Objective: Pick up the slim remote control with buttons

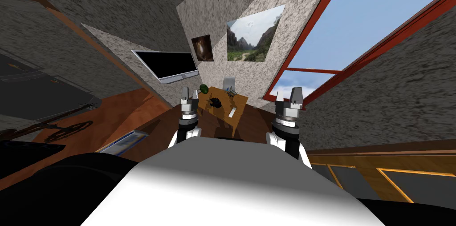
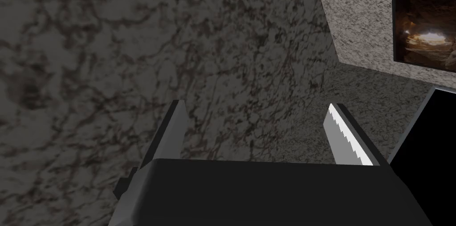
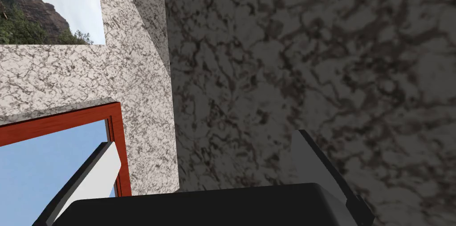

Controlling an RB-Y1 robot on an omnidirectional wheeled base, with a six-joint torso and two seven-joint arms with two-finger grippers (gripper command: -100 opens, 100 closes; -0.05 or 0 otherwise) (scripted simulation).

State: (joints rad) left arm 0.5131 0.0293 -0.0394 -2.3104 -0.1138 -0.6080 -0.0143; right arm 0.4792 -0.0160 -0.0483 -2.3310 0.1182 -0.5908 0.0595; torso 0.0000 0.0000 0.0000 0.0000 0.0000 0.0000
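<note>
Left gripper [image 1: 189,93]: held up, a bit left of the middle of the frame, fingers spread apart, nothing in them.
Right gripper [image 1: 288,96]: held up too, right of the middle, fingers apart, nothing held.
Remote [image 1: 232,112]: slim and white, lying flat on the small wooden table [image 1: 240,100], in the middle of the frame, between the two grippers and beyond them. Buttons too small to see.
Long way of the remote: almost up and down in the frame, so pointing away, with the far end leaning a little right.
Nearer arm: looks like the left one, but not by much.
Way to go: forward and down. Both grippers well apart from the remote and pointing up, so likely need tipping down first.
Neighbours: black lumpy thing [image 1: 216,102] near the remote's left side; green thing [image 1: 203,88] at the table's far left.
Open room: bare wood on the remote's right side. Near table edge close by, so a push could slide it off.
</note>
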